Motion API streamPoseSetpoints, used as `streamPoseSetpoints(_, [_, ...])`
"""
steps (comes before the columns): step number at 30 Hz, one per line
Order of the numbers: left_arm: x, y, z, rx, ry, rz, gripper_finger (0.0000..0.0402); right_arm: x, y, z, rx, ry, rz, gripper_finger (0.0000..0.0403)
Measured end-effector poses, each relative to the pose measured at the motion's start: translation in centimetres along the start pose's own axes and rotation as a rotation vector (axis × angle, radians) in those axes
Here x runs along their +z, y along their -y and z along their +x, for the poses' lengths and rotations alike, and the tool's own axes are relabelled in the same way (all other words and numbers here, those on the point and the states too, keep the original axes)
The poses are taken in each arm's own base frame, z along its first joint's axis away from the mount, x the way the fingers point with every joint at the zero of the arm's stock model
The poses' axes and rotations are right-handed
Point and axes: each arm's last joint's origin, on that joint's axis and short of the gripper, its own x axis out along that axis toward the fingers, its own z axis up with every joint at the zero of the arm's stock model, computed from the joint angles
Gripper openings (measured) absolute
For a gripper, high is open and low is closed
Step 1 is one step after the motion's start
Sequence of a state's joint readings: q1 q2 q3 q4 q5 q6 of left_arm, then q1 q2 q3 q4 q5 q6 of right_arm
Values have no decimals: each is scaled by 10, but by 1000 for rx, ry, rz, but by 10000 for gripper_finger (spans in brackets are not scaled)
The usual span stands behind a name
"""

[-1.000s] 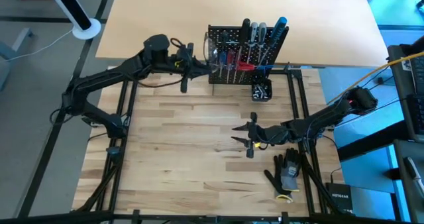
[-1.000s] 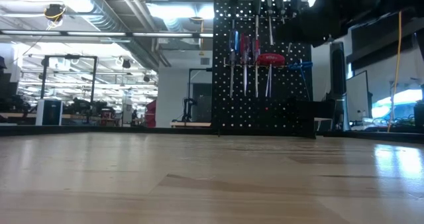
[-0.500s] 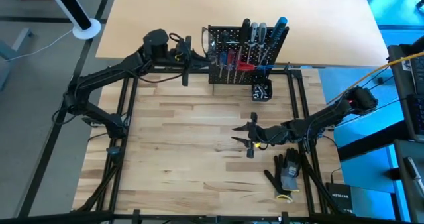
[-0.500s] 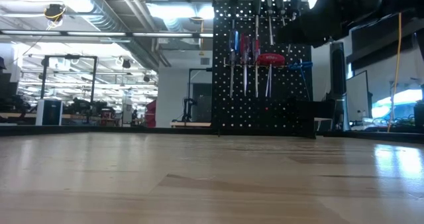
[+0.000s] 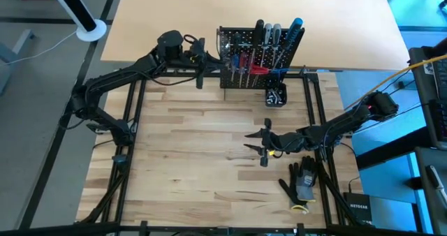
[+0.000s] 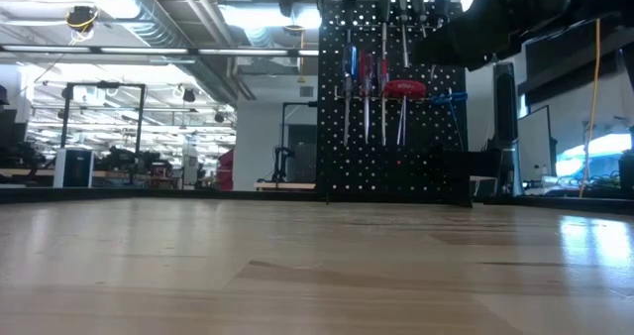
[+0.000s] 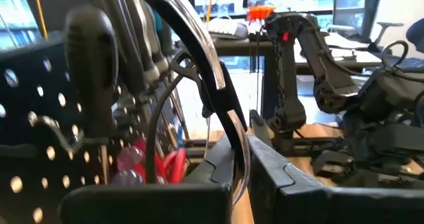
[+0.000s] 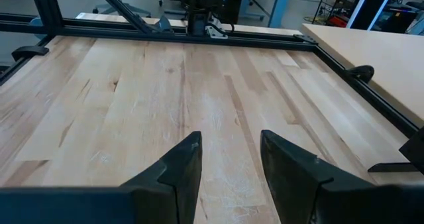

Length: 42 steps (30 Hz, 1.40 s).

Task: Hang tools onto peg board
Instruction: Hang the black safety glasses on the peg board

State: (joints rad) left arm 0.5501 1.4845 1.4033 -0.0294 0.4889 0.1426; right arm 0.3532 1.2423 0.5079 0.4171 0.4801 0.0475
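Two arms over the wooden counter (image 5: 195, 152) in the high view. Left gripper (image 5: 207, 54) is up at the far side, just beside the left edge of the peg board (image 5: 241, 44), which stands upright at the far middle of the counter. Tools (image 5: 262, 54) hang on the board's near face: red, blue, black and grey handles. A small black cup (image 5: 275, 95) is mounted on the lower right of the board. Right gripper (image 5: 253, 142) hovers over the counter's middle-right, well apart from the board, fingers spread, nothing between them. Black gloves (image 5: 302, 182) lie near the near-right edge

Low view: peg board (image 6: 394, 97) upright at the far end of the counter (image 6: 297, 276); screwdrivers (image 6: 367, 92) hang shaft-down, a red handle (image 6: 403, 87) lies crosswise among them. Dark arm parts cross the top of the picture; gripper not discernible

Left wrist view: left gripper (image 7: 246, 164) closed, fingers pressed on a thin curved metal loop (image 7: 205, 58) that arcs up from between them. Peg board (image 7: 33, 118) just beside it, dark tool handles (image 7: 99, 58) and red ones (image 7: 169, 164) close by

Right wrist view: right gripper (image 8: 230, 164) open, empty, above bare counter (image 8: 165, 85)
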Motion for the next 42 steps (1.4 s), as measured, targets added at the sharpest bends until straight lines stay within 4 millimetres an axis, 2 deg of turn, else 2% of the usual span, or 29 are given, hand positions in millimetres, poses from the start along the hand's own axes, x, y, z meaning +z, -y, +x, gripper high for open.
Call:
streamPoseSetpoints(3, [1,5,-2,-33,-12,-30,7,0,0,0,0,-2,2,156])
streamPoseSetpoints(10, [18,27,-24,-106,-19,-9,7,-4,0,1,-1,-30,13,156])
streamPoseSetpoints(16, [22,29,-37,-487,49,-34,7,-8,-2,5,-2,-48,4,156])
streamPoseSetpoints(19, [17,20,-32,-475,45,-49,7,-9,-2,6,-6,-49,2,156])
streamPoseSetpoints(25, [8,-12,-21,-376,91,-88,7,-7,-2,6,-9,-32,6,156])
streamPoseSetpoints(30, [4,-30,-27,-308,101,-96,7,-7,-2,6,-9,-33,6,156])
streamPoseSetpoints(39, [15,-24,-23,-296,175,-17,8,-7,-2,6,-11,-33,1,156])
streamPoseSetpoints(42, [10,-28,-19,-261,162,-18,8,-7,-2,6,-13,-33,1,156])
